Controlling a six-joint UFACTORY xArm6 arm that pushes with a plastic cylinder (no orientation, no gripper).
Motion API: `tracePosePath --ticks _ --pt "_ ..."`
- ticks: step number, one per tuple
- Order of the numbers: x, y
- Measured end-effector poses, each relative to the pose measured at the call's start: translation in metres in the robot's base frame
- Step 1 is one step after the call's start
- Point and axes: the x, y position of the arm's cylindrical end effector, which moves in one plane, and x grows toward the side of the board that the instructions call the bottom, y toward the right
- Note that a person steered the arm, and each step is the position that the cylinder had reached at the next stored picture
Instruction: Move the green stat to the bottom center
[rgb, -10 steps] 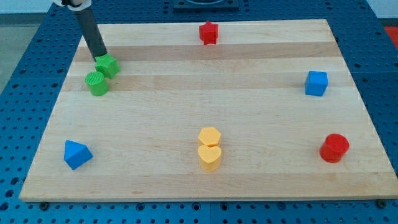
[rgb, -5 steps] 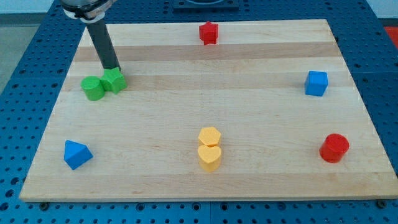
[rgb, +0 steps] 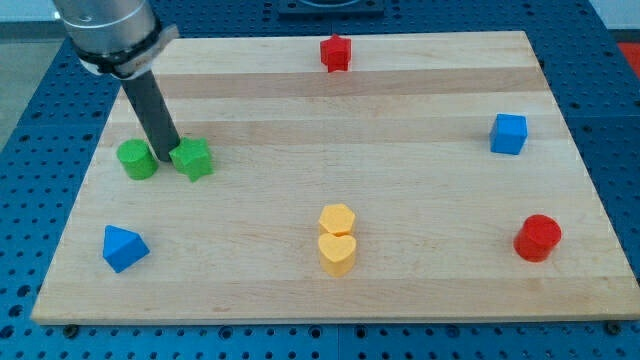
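Observation:
The green star block (rgb: 192, 159) lies on the wooden board (rgb: 330, 150) at the view's left, about mid-height. A green cylinder (rgb: 136, 159) sits just left of it. My tip (rgb: 166, 156) is down on the board in the gap between the two green blocks, touching the star's left side. The dark rod slants up to the view's upper left.
A red star block (rgb: 336, 52) is at the top centre. A blue cube (rgb: 509, 133) is at the right. A red cylinder (rgb: 538, 238) is at the lower right. A yellow hexagon (rgb: 338, 219) and yellow heart (rgb: 337, 253) touch at bottom centre. A blue triangular block (rgb: 123, 247) is at the lower left.
My tip has moved down the view and slightly right, pushing the green star down and right. The green cylinder has shifted left and down, and the tip now stands between them.

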Motion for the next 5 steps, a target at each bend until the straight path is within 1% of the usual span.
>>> tracePosePath --ticks 2,3,5 --pt "0.007 0.063" --pt "0.017 0.081" --pt "0.031 0.100"
